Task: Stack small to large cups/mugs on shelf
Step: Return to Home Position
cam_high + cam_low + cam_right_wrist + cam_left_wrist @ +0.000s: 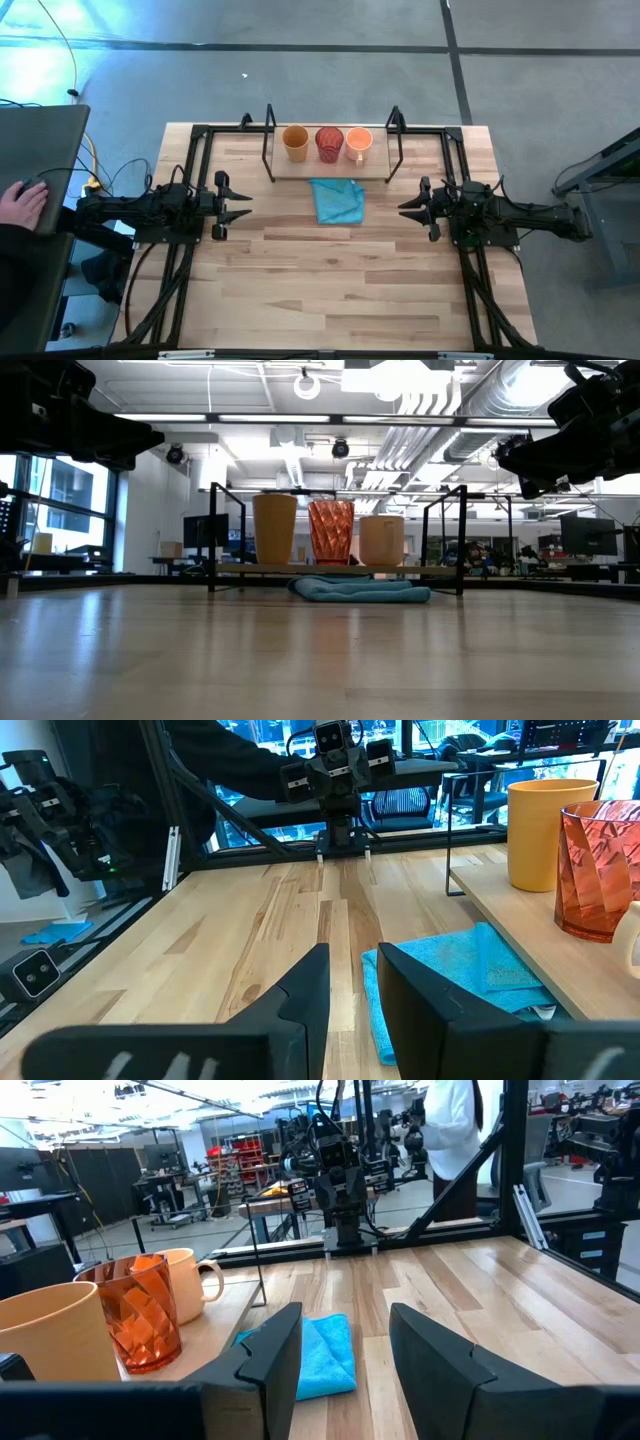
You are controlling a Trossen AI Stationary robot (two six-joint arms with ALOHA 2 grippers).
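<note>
Not done yet, going by how things lay. All three cups stood on the shelf (378, 168), upright, in one row along its board: mustard-tan tumbler (295, 141) toward the shelf's left end, dark red ribbed cup (329, 143) mid-shelf, orange mug (359, 142) toward the right end, handle pointing off the shelf's front edge. They sat close side by side, not nested. In the low view the tumbler was tallest, the red cup a bit lower and the mug shortest, so the size order ran along the shelf. No cups lay anywhere off the shelf.

A blue cloth (337, 201) lay crumpled on the worktop (330, 280), just in front of the shelf's front edge. Touching the frame or not, can't tell.

The left gripper (243, 203) hung off the shelf's left end, forward of its front edge. Its fingers (270, 1365) were spread partway and held nothing. The right gripper (408, 209) mirrored it off the shelf's right end, with its fingers (300, 995) parted by a narrower gap, also empty. Both were well apart from the cups.

A person's hand (22, 205) rested on a side desk far beyond the shelf's left end, clear of the robot.

What's left, I judged, was stacking the cups. The cups were not yet stacked.
</note>
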